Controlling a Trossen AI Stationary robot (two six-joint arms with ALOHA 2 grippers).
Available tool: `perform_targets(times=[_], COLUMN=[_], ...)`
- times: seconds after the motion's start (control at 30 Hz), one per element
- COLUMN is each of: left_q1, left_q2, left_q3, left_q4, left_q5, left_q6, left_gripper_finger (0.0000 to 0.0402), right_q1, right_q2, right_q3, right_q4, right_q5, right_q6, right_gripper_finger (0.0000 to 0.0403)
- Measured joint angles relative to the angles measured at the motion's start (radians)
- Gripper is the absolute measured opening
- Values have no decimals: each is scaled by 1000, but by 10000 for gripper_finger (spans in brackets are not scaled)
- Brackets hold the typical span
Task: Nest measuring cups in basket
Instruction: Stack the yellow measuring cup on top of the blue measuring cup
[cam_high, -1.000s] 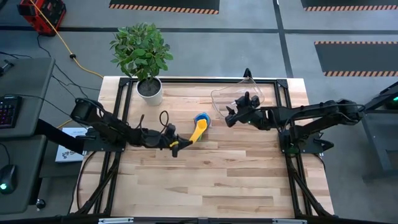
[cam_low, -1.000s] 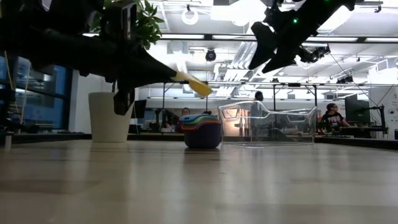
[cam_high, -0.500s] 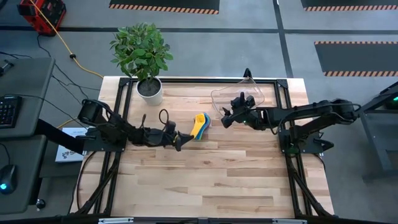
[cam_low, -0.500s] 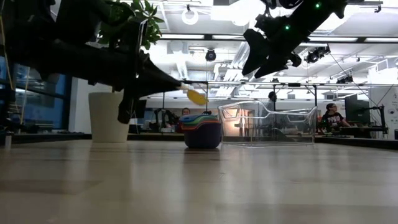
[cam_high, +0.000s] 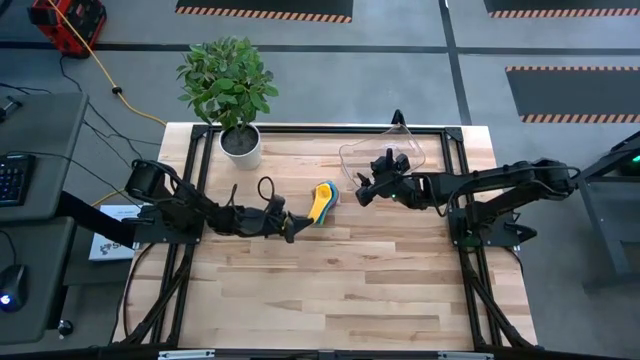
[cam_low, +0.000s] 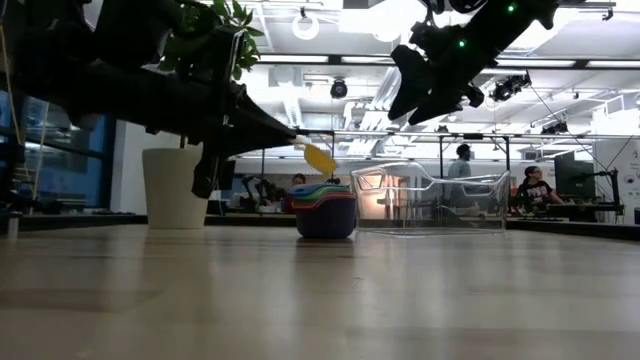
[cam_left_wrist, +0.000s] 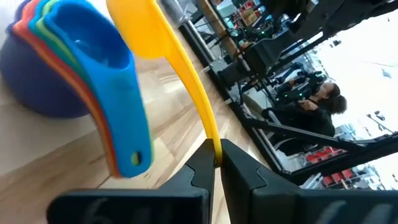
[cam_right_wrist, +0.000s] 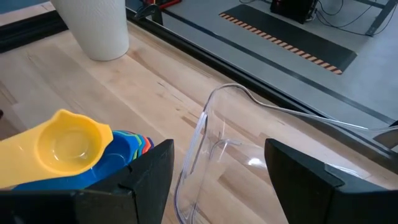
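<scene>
A stack of nested measuring cups, dark blue outermost, stands on its base on the table just left of the clear basket. My left gripper is shut on a yellow cup, which it holds over the stack. The left wrist view shows the yellow cup above the light blue cup. My right gripper is open and empty in the air between the stack and the basket, above both. Its wrist view shows the yellow cup and the basket's rim. My left gripper pinches the free end of the yellow cup's handle between its two fingertips. The fingers come from the table's left, nearly level, in line with the handle. The cup is lifted clear, its bowl over the stack and slanting down from the fingers.
A white plant pot with a green plant stands at the table's far left corner. The near half of the table is bare wood. People sit and stand in the room behind the table.
My left gripper has carried the yellow cup toward the far edge until its bowl is over the stack, and has lowered it a little. My right gripper has gone slightly toward the table's left, toward the stack, and stays open.
</scene>
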Motion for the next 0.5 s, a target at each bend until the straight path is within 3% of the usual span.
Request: perform_targets(times=[0.3,0.5], left_q1=[28,53], left_q2=[0,0], left_q3=[6,6], left_q4=[-35,-30], left_q5=[-2,22], left_q6=[-2,-9], left_gripper_finger=[19,52], right_q1=[0,0], right_q2=[0,0], right_q3=[0,0], right_q4=[0,0], right_q5=[-1,-1], right_q6=[0,0], right_gripper_finger=[243,243])
